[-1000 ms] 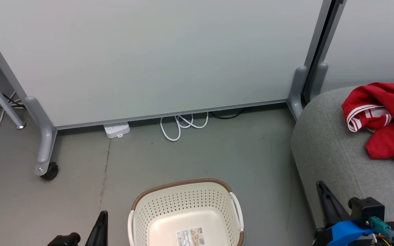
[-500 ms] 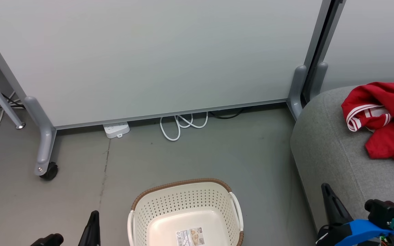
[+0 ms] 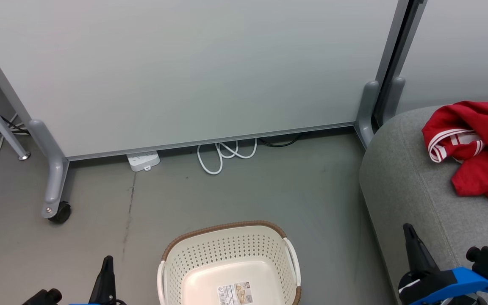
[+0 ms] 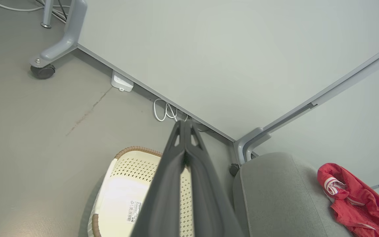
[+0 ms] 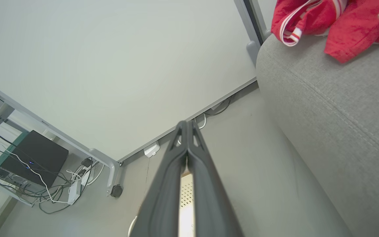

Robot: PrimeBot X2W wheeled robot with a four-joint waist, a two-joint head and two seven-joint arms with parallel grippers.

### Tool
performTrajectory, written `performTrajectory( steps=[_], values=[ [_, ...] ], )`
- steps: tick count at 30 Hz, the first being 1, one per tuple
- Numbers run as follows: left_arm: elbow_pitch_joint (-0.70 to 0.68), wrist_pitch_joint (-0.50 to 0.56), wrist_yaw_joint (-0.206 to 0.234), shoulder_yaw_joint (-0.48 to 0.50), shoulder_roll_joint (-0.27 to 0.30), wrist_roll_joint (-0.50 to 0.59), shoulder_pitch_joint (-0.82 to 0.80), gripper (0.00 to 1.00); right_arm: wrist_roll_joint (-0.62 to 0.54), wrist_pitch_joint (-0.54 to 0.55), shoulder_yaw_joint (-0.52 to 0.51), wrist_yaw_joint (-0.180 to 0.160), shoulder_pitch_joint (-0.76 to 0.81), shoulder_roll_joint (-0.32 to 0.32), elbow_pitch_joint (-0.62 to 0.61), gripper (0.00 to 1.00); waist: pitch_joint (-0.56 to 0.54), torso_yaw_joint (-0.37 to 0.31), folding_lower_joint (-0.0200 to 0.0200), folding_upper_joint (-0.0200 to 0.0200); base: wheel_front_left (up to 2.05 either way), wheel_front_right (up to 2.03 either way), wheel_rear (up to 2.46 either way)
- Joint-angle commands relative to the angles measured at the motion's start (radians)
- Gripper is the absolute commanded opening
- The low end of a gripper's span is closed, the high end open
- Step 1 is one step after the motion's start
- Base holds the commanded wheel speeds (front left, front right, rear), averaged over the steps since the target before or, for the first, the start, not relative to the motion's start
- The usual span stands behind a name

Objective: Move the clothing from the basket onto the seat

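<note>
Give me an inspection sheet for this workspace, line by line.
Surface: grey floor, faint crack line.
Job's things: basket on the floor, no clothing in it, label on its bottom; red clothing heaped on the seat.
Clutter: nothing seen.
Grippers: left gripper shut, holding nothing, left of the basket; right gripper shut, holding nothing, at the seat's near edge.
Cables: white cable looped under the panel; white power strip nearby.
Surroundings: pale panel on a wheeled foot.
</note>
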Motion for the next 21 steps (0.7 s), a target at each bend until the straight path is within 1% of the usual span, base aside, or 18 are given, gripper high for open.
performTrajectory(
  steps=[1,21],
  values=[
    [-0.02,0.006,-0.006,0.011,0.008,-0.024,-0.032,0.0,0.03,0.003,-0.004,0.0,-0.036,0.001,-0.009,0.0,0.0,0.0,-0.0001,0.0,0.0,0.0,0.0],
    [-0.062,0.074,-0.009,0.042,0.01,-0.268,-0.044,0.0,0.317,0.029,-0.019,0.0,-0.057,0.004,0.006,0.0,0.002,-0.004,-0.0001,0.0,0.0,0.0,0.0]
  ],
)
